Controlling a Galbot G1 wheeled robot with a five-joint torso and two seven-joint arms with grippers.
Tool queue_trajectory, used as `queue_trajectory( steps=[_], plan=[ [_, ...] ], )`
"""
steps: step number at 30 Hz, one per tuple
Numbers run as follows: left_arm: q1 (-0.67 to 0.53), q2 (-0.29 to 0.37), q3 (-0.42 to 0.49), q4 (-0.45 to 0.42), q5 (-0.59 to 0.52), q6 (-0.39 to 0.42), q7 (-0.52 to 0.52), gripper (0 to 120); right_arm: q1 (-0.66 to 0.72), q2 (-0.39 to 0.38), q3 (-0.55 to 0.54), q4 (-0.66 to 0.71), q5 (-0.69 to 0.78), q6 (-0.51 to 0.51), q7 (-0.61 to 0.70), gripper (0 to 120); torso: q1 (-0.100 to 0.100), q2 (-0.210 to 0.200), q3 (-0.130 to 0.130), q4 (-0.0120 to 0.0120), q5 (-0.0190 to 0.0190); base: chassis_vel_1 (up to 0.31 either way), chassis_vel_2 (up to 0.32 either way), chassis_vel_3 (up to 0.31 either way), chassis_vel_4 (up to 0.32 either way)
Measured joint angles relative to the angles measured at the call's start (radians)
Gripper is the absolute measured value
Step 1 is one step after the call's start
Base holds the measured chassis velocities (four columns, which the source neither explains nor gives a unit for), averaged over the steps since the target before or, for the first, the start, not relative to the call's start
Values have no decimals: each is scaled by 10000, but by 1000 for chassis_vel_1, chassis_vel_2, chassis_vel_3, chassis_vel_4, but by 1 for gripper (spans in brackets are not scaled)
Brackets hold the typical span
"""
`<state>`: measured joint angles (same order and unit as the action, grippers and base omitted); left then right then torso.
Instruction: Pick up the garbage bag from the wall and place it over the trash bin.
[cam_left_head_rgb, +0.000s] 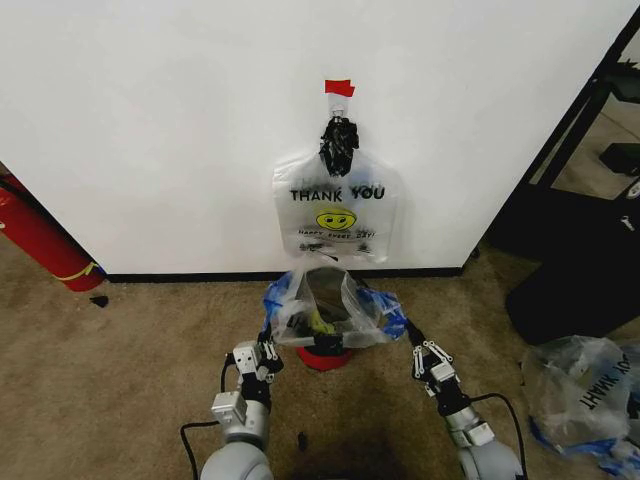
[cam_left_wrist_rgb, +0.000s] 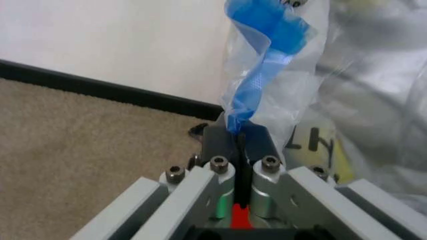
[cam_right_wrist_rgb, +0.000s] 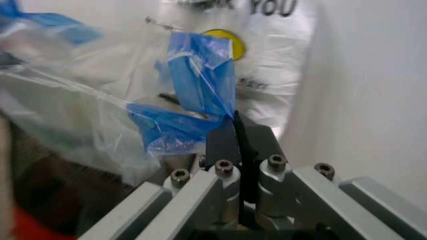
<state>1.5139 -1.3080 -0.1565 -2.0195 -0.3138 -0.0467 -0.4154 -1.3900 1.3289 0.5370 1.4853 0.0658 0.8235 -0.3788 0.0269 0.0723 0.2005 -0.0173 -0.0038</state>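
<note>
Left end effector (cam_left_head_rgb: 268, 352): low in the head view, near the robot, its fingers (cam_left_wrist_rgb: 223, 142) pressed together on a blue patch at the left edge of the garbage bag (cam_left_head_rgb: 330, 310).
Right end effector (cam_left_head_rgb: 418, 352): level with the left one on the other side, its fingers (cam_right_wrist_rgb: 257, 142) closed flat on a blue patch at the bag's right edge.
Garbage bag: thin clear plastic with blue patches, stretched open between the 2 end effectors and held over the trash bin (cam_left_head_rgb: 324, 357), its mouth spread wide.
Trash bin: red, standing on the carpet (cam_left_head_rgb: 130, 370) between the 2 arms, mostly covered by the bag; only its lower red body shows.
Carpet: tan, running up to a black baseboard (cam_left_head_rgb: 190, 276).
Wall (cam_left_head_rgb: 160, 120): plain white, just behind the bin.
White bag (cam_left_head_rgb: 336, 212): hangs flat on the wall above the bin, printed THANK YOU with a yellow smiley, bunched black at the top under a strip of red tape (cam_left_head_rgb: 339, 88).
Red cylinder (cam_left_head_rgb: 40, 240): leans by the wall at far left, with a yellow band.
Clear bag (cam_left_head_rgb: 585, 395): lies on the carpet at far right, with black letters and blue scraps.
</note>
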Motion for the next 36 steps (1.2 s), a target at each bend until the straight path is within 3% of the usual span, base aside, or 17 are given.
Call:
queue_trajectory(
  steps=[6, 10, 15, 25, 31, 36],
  plan=[
    [-21, 32, 25, 447, 603, -85, -4, 0, -1, -143, 468, -366, 480, 0, -2146, 0, 0, 0, 0, 0, 0, 0, 0, 0, 0],
    [-331, -73, 82, 1011, 780, -198, -1, 0, 295, -156, 752, -1049, 513, 0, -2879, 0, 0, 0, 0, -1, 0, 0, 0, 0, 0],
    [-629, -176, 143, 1436, 825, -209, 7, 0, 615, -123, 733, -1611, 834, 0, -2640, 0, 0, 1, 0, 0, 0, 0, 0, 0, 0],
    [-1091, -214, 274, 1911, 840, 77, 59, 0, 1241, 81, 70, -2785, 3475, -7, -1171, 0, 0, 2, 0, -2, -1, 0, 0, 0, 0],
    [-1043, -180, 272, 1976, 982, 348, 21, 0, 1338, 253, -118, -2917, 3904, -158, -778, 0, 0, 1, 0, 1, -1, 0, 0, 0, 0],
    [-979, -157, 283, 1934, 1051, 581, -105, 0, 1399, 492, -340, -2625, 4109, -786, 355, 0, 0, 1, 0, 1, -1, 0, 0, 0, 0]
  ],
)
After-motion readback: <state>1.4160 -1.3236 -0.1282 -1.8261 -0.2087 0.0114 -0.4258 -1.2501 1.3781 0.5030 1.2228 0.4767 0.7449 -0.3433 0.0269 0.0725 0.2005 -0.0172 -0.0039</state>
